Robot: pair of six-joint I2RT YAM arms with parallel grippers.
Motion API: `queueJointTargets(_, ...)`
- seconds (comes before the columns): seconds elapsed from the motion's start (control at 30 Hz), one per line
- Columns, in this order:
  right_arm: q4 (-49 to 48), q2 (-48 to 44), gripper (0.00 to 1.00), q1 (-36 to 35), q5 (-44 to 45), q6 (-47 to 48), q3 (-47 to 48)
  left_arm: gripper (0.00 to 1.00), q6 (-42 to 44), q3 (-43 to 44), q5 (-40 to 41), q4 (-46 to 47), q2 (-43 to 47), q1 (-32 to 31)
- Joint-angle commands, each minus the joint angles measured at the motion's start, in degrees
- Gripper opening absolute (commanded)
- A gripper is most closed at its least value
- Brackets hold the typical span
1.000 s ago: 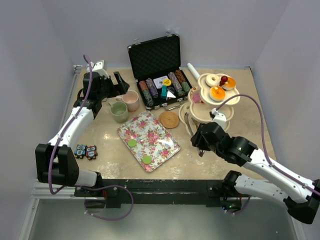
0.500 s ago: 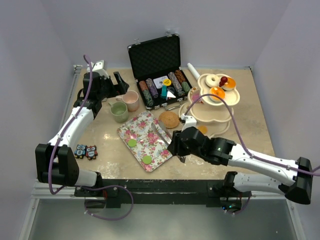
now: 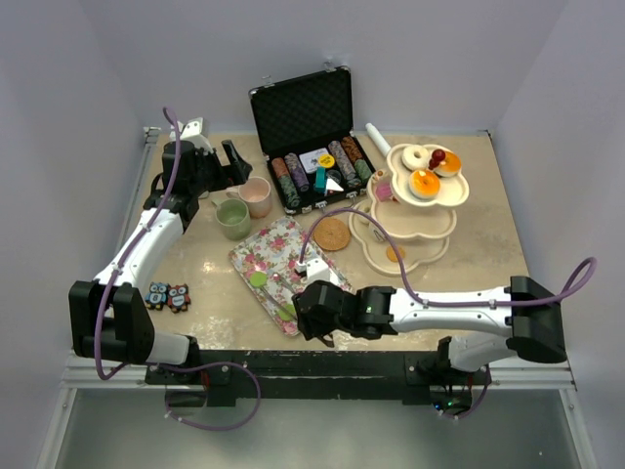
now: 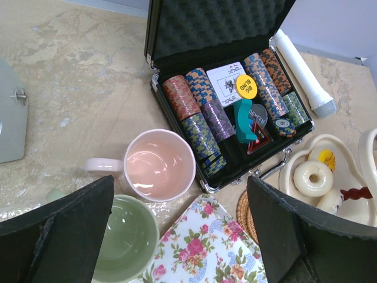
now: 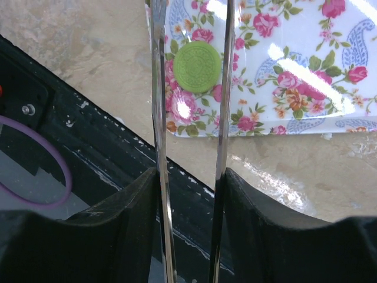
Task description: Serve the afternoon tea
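Green macaron (image 5: 198, 69) flat on the near corner of the floral tray (image 5: 306, 76), seen between the 2 blades of the metal tongs (image 5: 158, 118); blades apart, 1 on each side of it, contact impossible to tell. Tongs clamped from outside by the right gripper (image 5: 189, 180), fingers pressed on both blades, low over the tray's near edge. Another green macaron (image 3: 258, 278) farther left on the same tray. Left gripper (image 4: 179, 188) spread wide and holding nothing, hanging above the pink cup (image 4: 159, 165) and the green cup (image 4: 126, 236), both upright and side by side at far left, the pink one just left of the open poker chip case (image 4: 230, 100). Cream 3-tier stand (image 3: 444, 220) at far right, well apart from the tongs, with a white donut (image 3: 414, 156) and an orange-topped cake (image 3: 425, 182) on its top tier. Round woven coaster (image 3: 331, 233) between tray and stand.
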State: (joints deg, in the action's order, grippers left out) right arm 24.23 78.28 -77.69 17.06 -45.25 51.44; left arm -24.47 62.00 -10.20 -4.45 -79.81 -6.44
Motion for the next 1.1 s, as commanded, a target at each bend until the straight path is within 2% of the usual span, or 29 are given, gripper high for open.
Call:
queueJointTargets(0.0, -3.9, 0.7, 0.49, -0.3, 2.4, 1.5, 3.6, 0.98, 0.7, 0.8, 0.0, 0.8, 0.4, 0.0)
queueJointTargets(0.3, -2.4, 7.3, 0.5, -0.2, 3.6, 2.2, 7.0, 0.98, 0.9, 1.0, 0.2, 0.7, 0.5, 0.0)
queueJointTargets(0.47, -4.7, 8.6, 0.5, -0.2, 3.2, 3.2, 7.4, 0.98, 0.8, 1.0, 0.0, 0.7, 0.6, 0.0)
queueJointTargets(0.83, -4.9, 12.1, 0.45, 0.3, 3.4, 3.2, 9.1, 0.99, 0.8, 1.0, -0.1, 0.7, 0.8, 0.0)
queueJointTargets(1.07, -2.6, 12.7, 0.34, 1.3, 5.2, 2.5, 10.6, 0.98, 0.8, 1.1, -0.1, 0.7, 0.8, 0.0)
